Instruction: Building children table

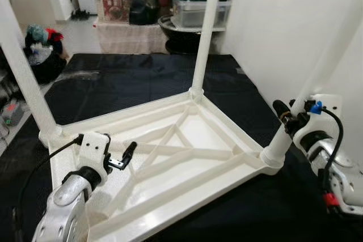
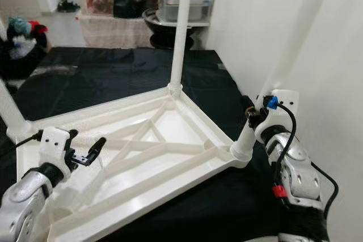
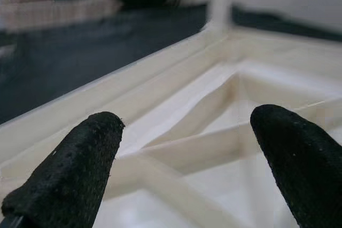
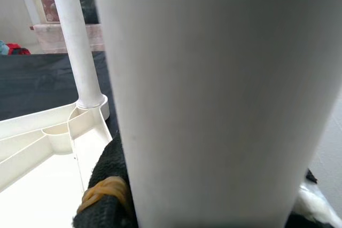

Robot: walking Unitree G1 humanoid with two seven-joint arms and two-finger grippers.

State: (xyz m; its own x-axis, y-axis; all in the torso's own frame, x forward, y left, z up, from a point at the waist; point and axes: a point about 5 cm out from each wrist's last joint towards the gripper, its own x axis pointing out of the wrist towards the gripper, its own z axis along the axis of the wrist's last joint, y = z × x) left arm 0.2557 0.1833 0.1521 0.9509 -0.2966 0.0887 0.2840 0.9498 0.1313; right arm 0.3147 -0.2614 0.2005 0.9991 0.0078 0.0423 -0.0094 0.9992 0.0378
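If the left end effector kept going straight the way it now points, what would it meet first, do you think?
Probably the raised ribs on the underside of the upturned white tabletop: the open left end effector hovers low over them, pointing toward the far corner leg. Depth is unclear.

Upturned tabletop [image 1: 187, 157], frame centre on black mat [image 1: 130, 77]: open ribbed underside passable from above; obstacles are upright legs at far corner [image 1: 205, 38], left edge [image 1: 22, 66] and right edge [image 1: 334, 43], white wall [image 1: 283, 21] close at right, household clutter [image 1: 164, 4] along top.
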